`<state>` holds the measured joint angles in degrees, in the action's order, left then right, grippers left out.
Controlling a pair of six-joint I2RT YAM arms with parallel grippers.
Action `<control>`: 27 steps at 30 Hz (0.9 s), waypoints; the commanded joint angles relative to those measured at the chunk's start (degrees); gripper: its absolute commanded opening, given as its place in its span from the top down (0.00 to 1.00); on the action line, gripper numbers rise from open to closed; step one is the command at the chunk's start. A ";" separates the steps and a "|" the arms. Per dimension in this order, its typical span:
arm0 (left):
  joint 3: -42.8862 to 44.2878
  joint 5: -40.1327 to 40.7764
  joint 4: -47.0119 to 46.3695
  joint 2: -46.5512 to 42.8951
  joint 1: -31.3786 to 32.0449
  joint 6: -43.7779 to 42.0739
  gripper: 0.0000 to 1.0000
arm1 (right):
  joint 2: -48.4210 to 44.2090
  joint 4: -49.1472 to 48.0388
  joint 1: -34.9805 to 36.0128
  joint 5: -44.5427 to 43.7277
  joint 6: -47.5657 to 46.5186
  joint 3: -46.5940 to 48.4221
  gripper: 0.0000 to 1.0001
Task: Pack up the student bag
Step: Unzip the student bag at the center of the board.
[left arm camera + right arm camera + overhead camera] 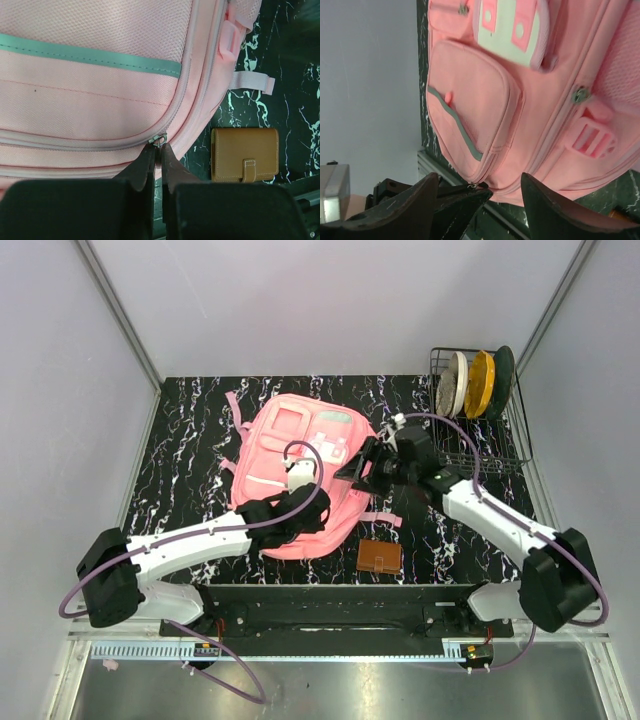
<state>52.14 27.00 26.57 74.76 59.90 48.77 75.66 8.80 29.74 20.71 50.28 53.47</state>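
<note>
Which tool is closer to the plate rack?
Right. The right tool hovers over the student bag's side facing the rack; the left tool is at the bag's near edge, farther off.

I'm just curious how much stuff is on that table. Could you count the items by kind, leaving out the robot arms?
pink backpack: 1
brown wallet: 1
wire rack: 1
plates standing in the rack (speckled beige, white, yellow, dark green): 4
Total: 7

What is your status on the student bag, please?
Left fingers shut on zipper pull. Right fingers open at student bag. Bag flat on table. Brown wallet beside it, unpacked.
</note>
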 commanded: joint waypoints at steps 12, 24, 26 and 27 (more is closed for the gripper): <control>1.91 -6.08 -10.83 -1.72 0.13 -7.46 1.00 | 10.47 -7.91 5.33 3.02 4.82 1.81 0.58; 2.88 -4.77 -6.72 -1.28 0.13 -10.80 1.00 | 8.64 0.67 4.55 -6.29 -2.54 4.79 1.00; 2.97 -2.24 -2.69 -1.55 0.13 -11.16 1.00 | 8.19 1.92 2.35 -7.00 -4.04 5.59 1.00; 2.97 -1.00 -0.75 -1.64 -0.04 -10.81 1.00 | 8.02 2.71 1.39 -6.74 -5.18 5.76 1.00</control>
<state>52.18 22.44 22.63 74.76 59.57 39.24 86.46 7.40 34.65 20.60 51.94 55.79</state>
